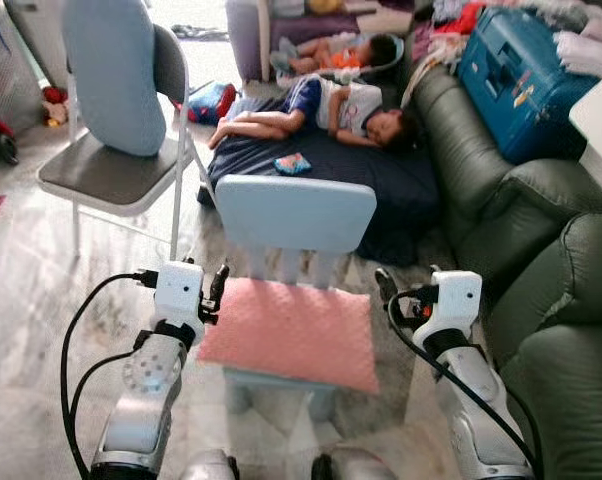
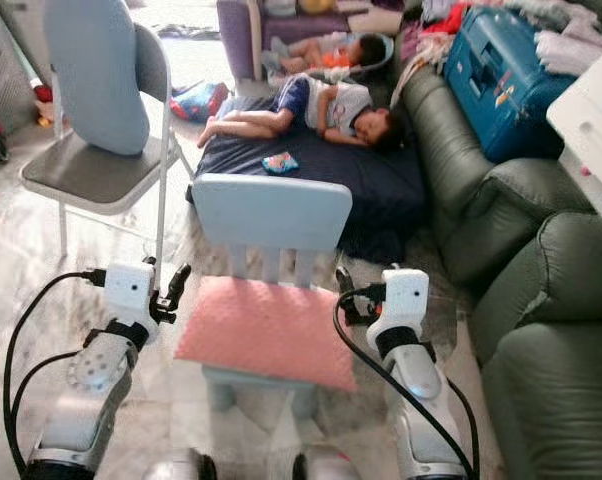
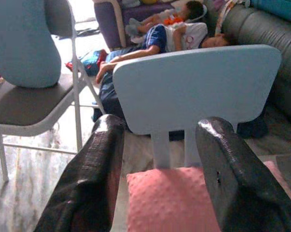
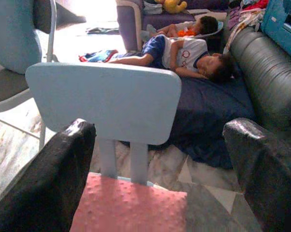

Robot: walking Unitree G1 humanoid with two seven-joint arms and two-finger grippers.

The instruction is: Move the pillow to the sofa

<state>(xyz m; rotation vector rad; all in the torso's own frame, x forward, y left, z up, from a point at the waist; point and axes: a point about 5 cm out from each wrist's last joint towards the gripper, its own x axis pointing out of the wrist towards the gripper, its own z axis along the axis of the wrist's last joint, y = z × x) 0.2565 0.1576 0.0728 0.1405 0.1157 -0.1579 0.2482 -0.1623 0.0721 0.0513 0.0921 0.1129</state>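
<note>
Living room, small blue chair [image 1: 293, 215] ahead — pink pillow [image 1: 293, 332] lay between left gripper [image 1: 217, 292] and right gripper [image 1: 388, 290], both open, empty; sofa [image 1: 541, 290] to the right.

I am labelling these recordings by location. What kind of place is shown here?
Most likely a lived-in home living room: a dark green sofa along the right, people sleeping on a navy floor mattress, and a small blue chair holding a pink pillow.
</note>
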